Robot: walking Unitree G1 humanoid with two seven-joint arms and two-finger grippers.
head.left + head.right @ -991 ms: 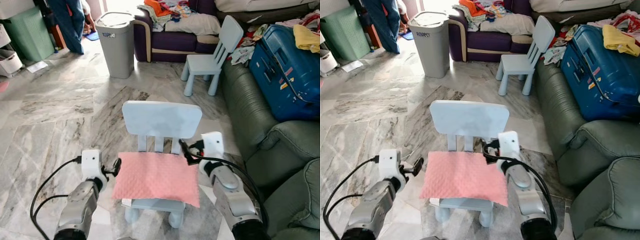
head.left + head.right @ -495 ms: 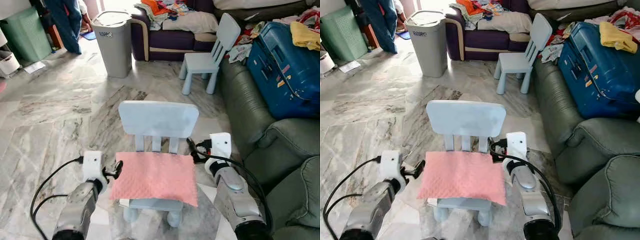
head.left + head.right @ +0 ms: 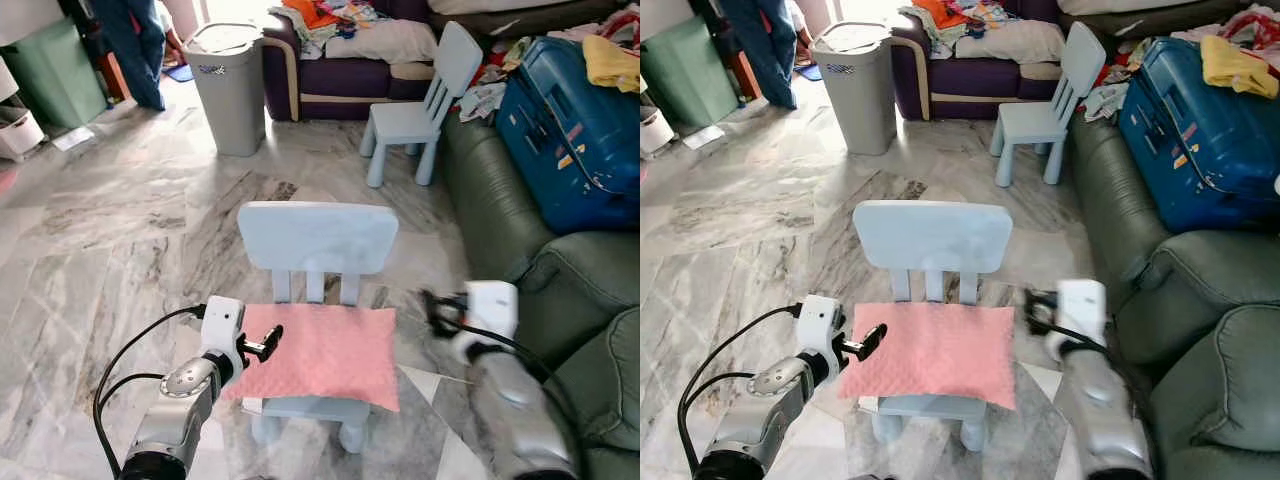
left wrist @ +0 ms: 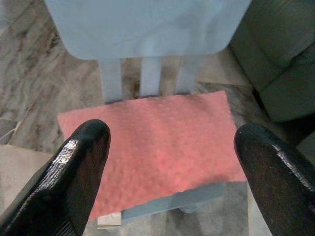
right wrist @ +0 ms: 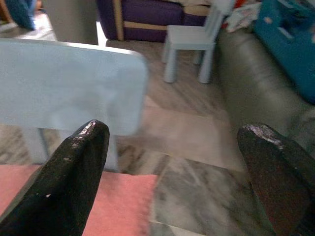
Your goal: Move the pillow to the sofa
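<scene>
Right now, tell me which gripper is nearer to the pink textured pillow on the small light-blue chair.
Left. The left gripper hovers open at the pink textured pillow's left edge; the right gripper, also open, sits off its right edge, beside the small light-blue chair.

Right wrist view: right gripper [image 5: 177, 142] fingers spread wide over chair and floor
Pale blue chair backrest [image 5: 69, 88] stands beyond one fingertip [image 5: 81, 147]; pink pillow [image 5: 125, 204] edge lies below it on the seat. Marble floor [image 5: 197, 142] runs to a green sofa [image 5: 251, 83], a second small blue chair [image 5: 189, 42] and a purple couch [image 5: 142, 17]; picture somewhat blurred
</scene>
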